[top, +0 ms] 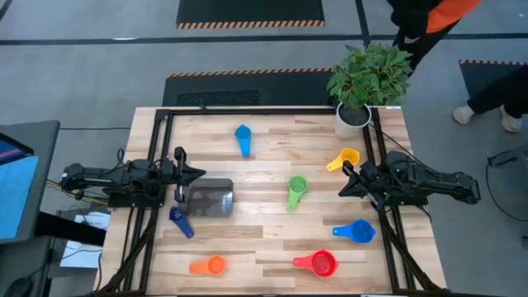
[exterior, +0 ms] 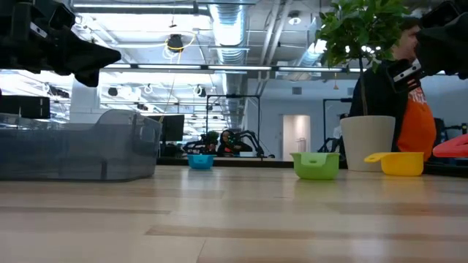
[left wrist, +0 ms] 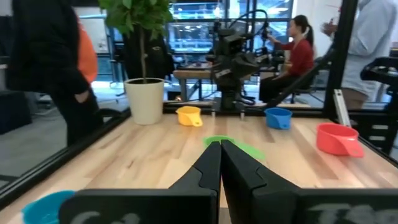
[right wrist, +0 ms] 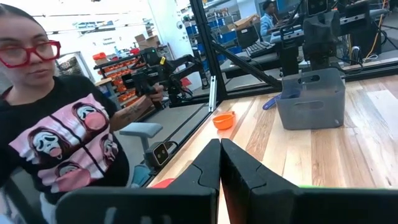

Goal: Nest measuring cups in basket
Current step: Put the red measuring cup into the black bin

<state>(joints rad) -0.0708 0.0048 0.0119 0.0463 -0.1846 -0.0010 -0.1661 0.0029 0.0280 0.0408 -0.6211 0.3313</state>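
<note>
Dark grey see-through basket (top: pixel 209 197) left of the middle of the high picture, boxy with round corners, nothing seen inside. Cups spread over the wooden table (top: pixel 272 165): light blue cup (top: pixel 242 134) toward the top, yellow cup (top: pixel 346 158) at the right, green cup (top: pixel 296 187) in the middle, blue cup (top: pixel 357 232) lower right, red cup (top: pixel 319 263) and orange cup (top: pixel 209 265) along the bottom, dark blue cup (top: pixel 180 221) just below the basket.

Left gripper (top: pixel 195 173) shut tight and holding nothing, just above the basket. Right gripper (top: pixel 346 180) also shut and holding nothing, between the yellow and blue cups.

Low picture: basket at far left, plus a white plant pot (exterior: pixel 368 142) at right. Right wrist picture alone: a person in red glasses (right wrist: pixel 28 52) at upper left.
</note>
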